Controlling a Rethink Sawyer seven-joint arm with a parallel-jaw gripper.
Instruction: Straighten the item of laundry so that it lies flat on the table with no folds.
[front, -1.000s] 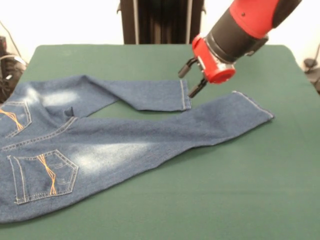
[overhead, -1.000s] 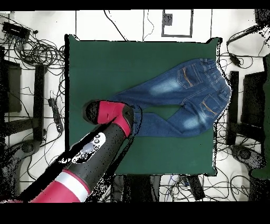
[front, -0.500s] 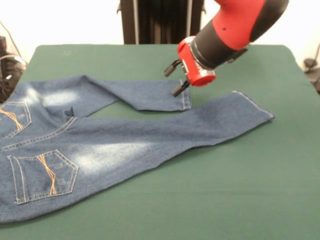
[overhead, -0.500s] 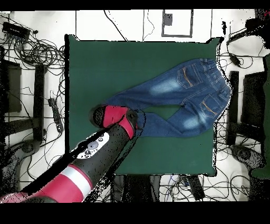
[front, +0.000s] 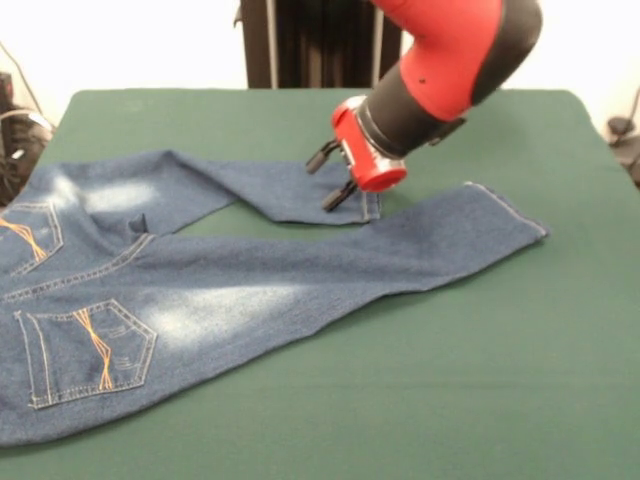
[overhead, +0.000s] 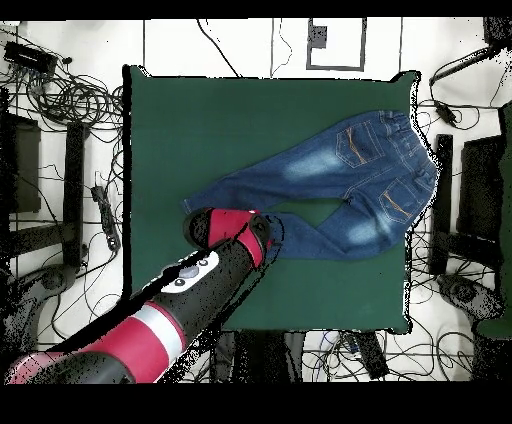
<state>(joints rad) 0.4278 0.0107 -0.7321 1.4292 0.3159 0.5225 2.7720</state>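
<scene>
The blue denim jeans (front: 250, 290) lie back-pockets-up on the green table (front: 450, 390), the legs spread toward the right in the front view. The shorter far leg ends in a hem (front: 371, 202), and the longer near leg reaches a hem (front: 510, 212). My gripper (front: 328, 178) hangs open just above the far leg's end, with nothing between its black fingers. In the overhead view the jeans (overhead: 340, 185) run from the table's (overhead: 200, 120) right edge toward the middle. The arm's red head (overhead: 228, 226) covers the end of the lower leg there.
The jeans' waistband (overhead: 420, 150) reaches past the table's right edge in the overhead view. Cables and stands (overhead: 60, 100) crowd the floor around the table. Bare green cloth (front: 480, 350) stretches along the front and right in the front view.
The gripper has travelled left and down in the front view, from the far leg's hem to over the far leg's end. The jeans have not moved.
</scene>
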